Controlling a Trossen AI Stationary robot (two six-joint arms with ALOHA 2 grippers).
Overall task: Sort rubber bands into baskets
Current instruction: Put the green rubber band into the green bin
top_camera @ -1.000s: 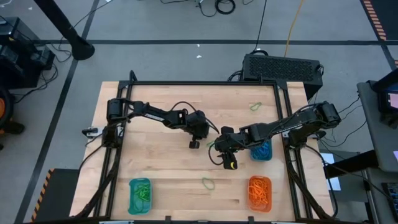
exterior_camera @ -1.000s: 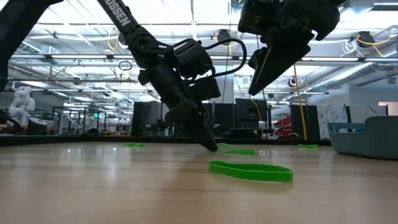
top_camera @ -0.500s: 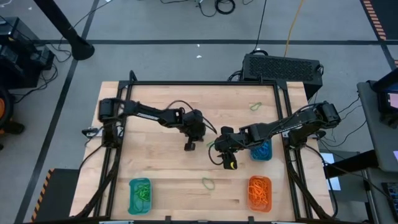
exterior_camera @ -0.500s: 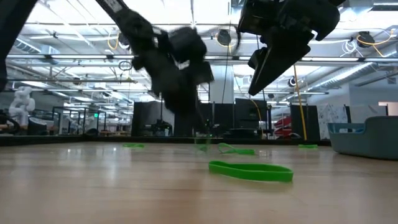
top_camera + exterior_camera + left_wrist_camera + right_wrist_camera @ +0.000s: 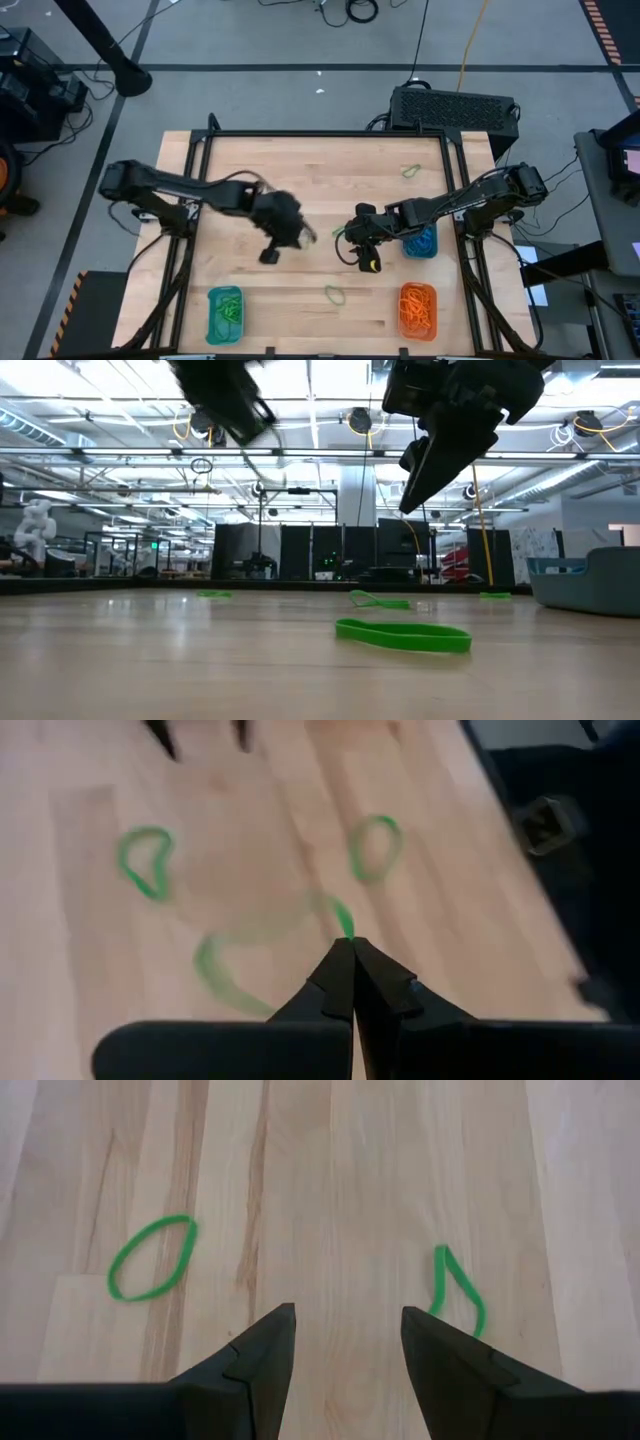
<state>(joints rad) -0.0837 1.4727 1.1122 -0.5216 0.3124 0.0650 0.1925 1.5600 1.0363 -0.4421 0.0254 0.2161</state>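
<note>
My left gripper (image 5: pixel 268 257) is above the table's middle left, shut on a green rubber band (image 5: pixel 230 975). It shows blurred at the top of the low view (image 5: pixel 225 400). My right gripper (image 5: pixel 368 262) hovers open and empty over the table's middle, its fingers (image 5: pixel 262 1350) above bare wood between two green bands (image 5: pixel 150 1258) (image 5: pixel 458 1292). More green bands lie flat on the table (image 5: pixel 335 294) (image 5: pixel 411 171). Two baskets stand near the front: a teal one with green bands (image 5: pixel 225 312) and an orange one (image 5: pixel 418 308); a blue one with blue bands (image 5: pixel 420 242) stands farther back on the right. My left gripper pinches the green band at one spot of its loop (image 5: pixel 344 923), between its two fingertips. The fingers slant downward. The rest of the band hangs as a slack, blurred loop below the fingertips, clear of the table.
A black metal frame (image 5: pixel 330 135) borders the wooden tabletop. A black box (image 5: pixel 455 108) sits beyond the far right corner. In the low view a green band (image 5: pixel 402 635) lies in front, with others farther back (image 5: pixel 380 601) (image 5: pixel 213 594).
My left gripper has risen from the table's middle and gone toward the left and near edges, moving fast. It stays shut, and the green band has been lifted clear of the wood with it.
</note>
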